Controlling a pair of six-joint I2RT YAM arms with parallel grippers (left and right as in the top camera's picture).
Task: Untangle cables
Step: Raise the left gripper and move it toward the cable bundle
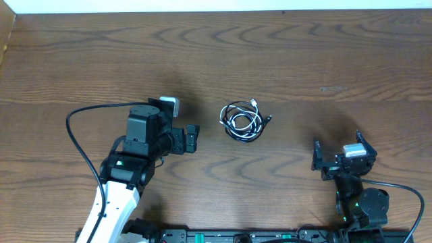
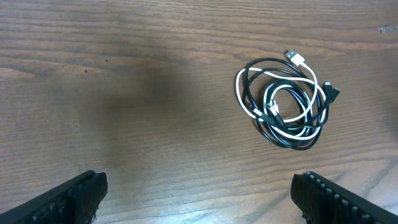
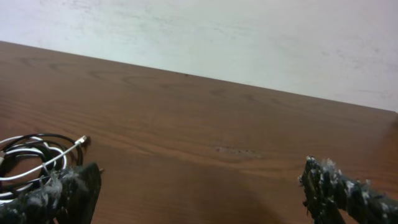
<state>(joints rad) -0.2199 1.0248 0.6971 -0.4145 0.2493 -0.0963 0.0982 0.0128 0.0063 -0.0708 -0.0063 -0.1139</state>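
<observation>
Cables (image 1: 244, 121): white and black, coiled into one interlaced bundle in the middle of the table (image 1: 304, 54), plugs poking out at upper right. Nothing touched them. Left gripper (image 1: 191, 139) sat near the bundle's left side, jaws wide, empty, facing it, likely staged for a first pick. Right gripper (image 1: 337, 154) stood well apart to the right, equally wide and empty.

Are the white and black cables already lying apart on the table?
No, the white cable and the black cable lie coiled through each other in one bundle on the table.
</observation>
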